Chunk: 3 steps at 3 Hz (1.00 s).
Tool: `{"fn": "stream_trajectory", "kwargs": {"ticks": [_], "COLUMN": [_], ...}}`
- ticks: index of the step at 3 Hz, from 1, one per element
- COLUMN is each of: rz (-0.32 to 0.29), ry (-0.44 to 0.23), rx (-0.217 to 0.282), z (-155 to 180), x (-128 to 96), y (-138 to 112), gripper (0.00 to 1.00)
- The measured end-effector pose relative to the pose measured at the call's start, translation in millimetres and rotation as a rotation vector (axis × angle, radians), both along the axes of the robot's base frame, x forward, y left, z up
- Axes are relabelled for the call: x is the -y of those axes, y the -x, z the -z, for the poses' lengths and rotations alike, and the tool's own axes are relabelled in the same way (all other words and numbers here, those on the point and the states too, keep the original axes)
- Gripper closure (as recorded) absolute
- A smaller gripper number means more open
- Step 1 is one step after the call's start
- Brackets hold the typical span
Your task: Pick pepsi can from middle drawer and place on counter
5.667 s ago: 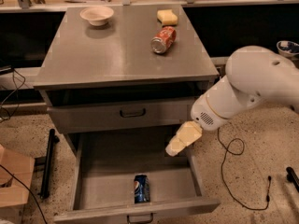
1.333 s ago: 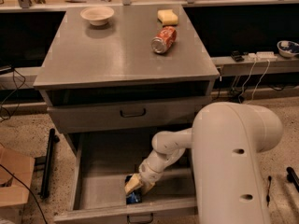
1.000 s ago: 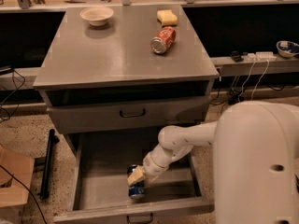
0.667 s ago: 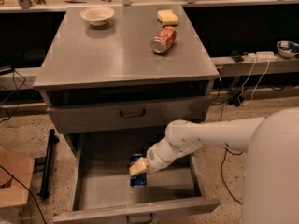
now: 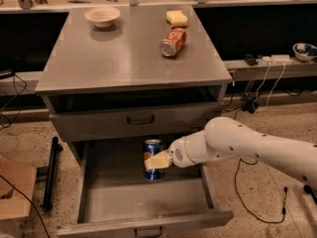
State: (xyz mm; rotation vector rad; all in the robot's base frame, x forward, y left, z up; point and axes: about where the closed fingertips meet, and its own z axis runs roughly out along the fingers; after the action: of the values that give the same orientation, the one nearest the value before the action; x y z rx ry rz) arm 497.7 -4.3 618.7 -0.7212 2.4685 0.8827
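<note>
I am gripping the pepsi can (image 5: 152, 147) upright, the gripper (image 5: 157, 160) pinching its middle; the middle drawer (image 5: 124, 202) is lying directly beneath. I am already lifting the can briskly; the counter (image 5: 119, 58) edge is overhanging above.

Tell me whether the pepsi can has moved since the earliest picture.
Yes. Held in the gripper, the pepsi can is upright, farther back from the front of the middle drawer.

Smooth plastic pincer (image 5: 157, 160) grips the glossy pepsi can (image 5: 153, 147) over the matt metal middle drawer (image 5: 124, 197).
</note>
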Motion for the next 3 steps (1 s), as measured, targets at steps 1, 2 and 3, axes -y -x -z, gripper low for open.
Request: {"fn": "stream_trajectory", "kwargs": {"ticks": [1,2,3], "rz": [-0.031,-0.089,-0.158], "ry": [0.011,0.071,0.166], "rx": [0.220,0.393,0.480], "z": [-88,-167,-238], "x": [43,84,110], "y": [-14,-34,-57], "gripper": [1.00,1.00,1.00]}}
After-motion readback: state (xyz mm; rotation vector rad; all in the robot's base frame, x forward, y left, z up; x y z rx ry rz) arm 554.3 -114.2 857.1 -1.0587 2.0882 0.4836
